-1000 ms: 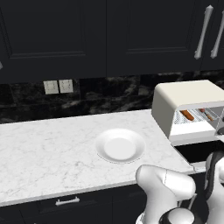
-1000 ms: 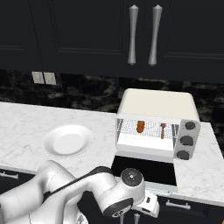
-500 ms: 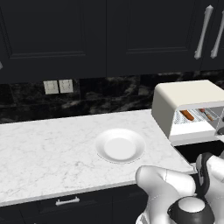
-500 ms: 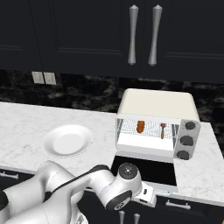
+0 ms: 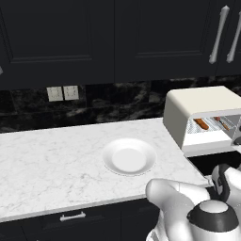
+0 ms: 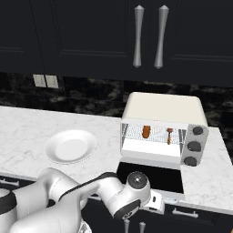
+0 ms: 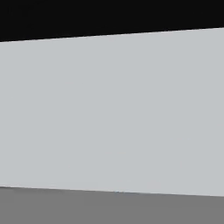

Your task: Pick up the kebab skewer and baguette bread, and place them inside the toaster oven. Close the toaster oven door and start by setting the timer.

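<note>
While the open-fingered gripper (image 6: 134, 225) is hanging low, the stiff dark-glass toaster oven door (image 6: 152, 177) is awaiting a push at its handle edge.

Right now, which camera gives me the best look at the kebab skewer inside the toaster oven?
The right base view: it looks straight into the open toaster oven, so the kebab skewer shows on the rack, right of the baguette bread. The left base view sees the oven from the side, the skewer a thin sliver. The hand view shows a pale flat surface.
</note>
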